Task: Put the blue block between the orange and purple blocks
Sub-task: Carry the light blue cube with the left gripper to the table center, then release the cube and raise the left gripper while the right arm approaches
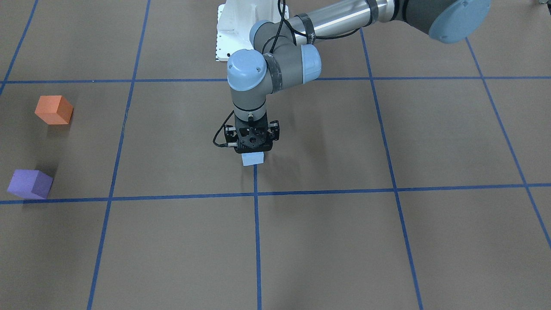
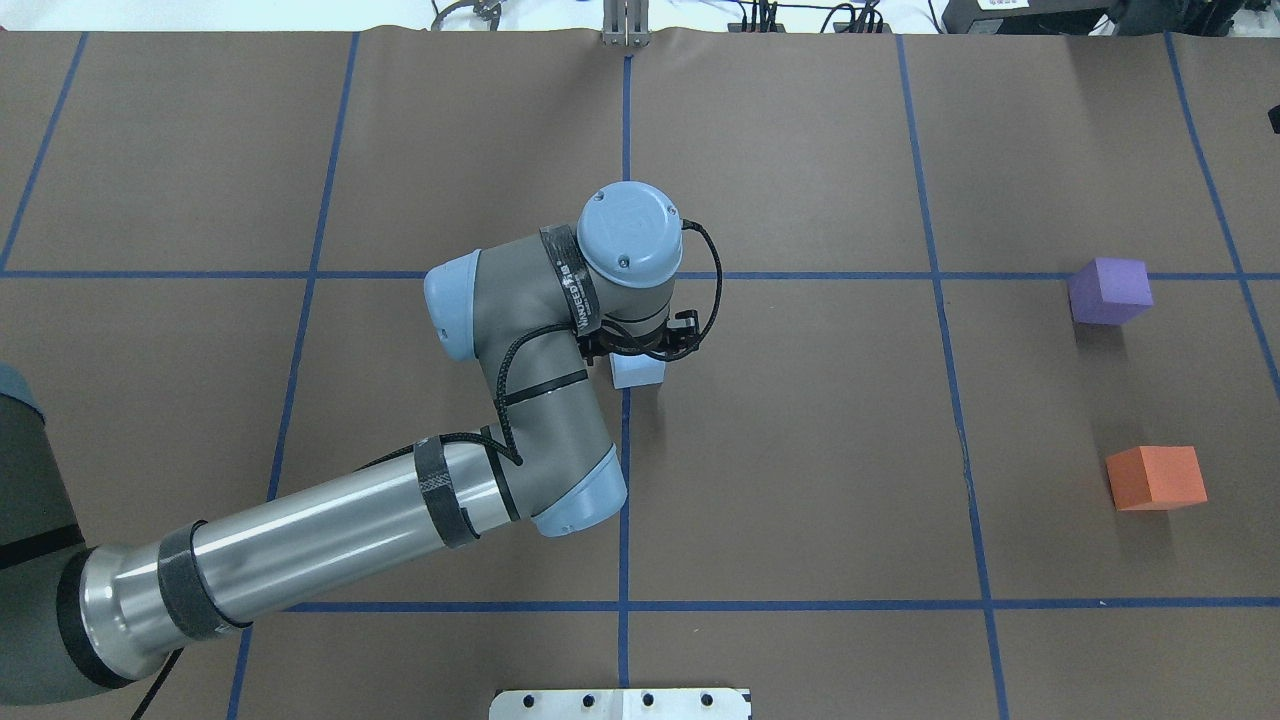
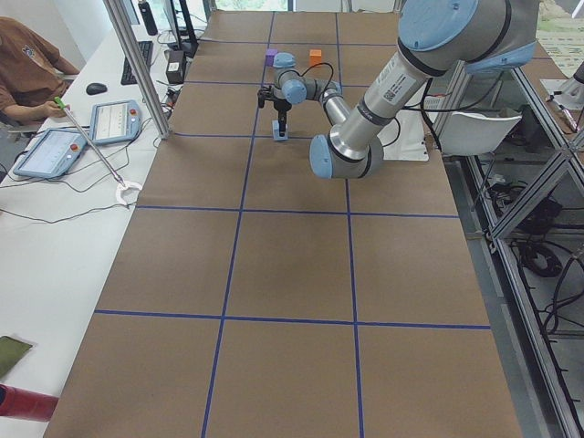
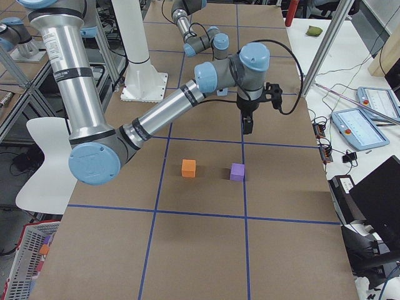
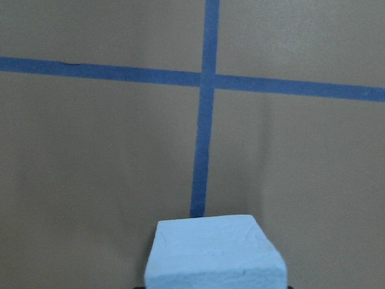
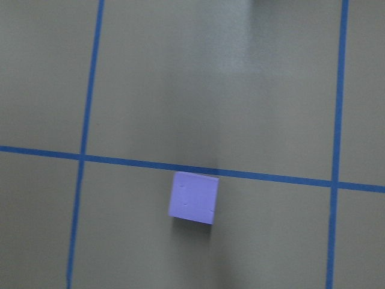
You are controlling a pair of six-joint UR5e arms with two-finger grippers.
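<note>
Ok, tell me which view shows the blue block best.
Left wrist-mounted: the blue block shows large and close. Front-facing and overhead show it small, partly under the left gripper; exterior left and right, a speck; the right wrist, nothing.

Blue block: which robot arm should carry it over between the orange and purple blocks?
Left. The left gripper sits right over the blue block. The right gripper shows in the exterior right view; its wrist camera only looks down on the purple block.
</note>
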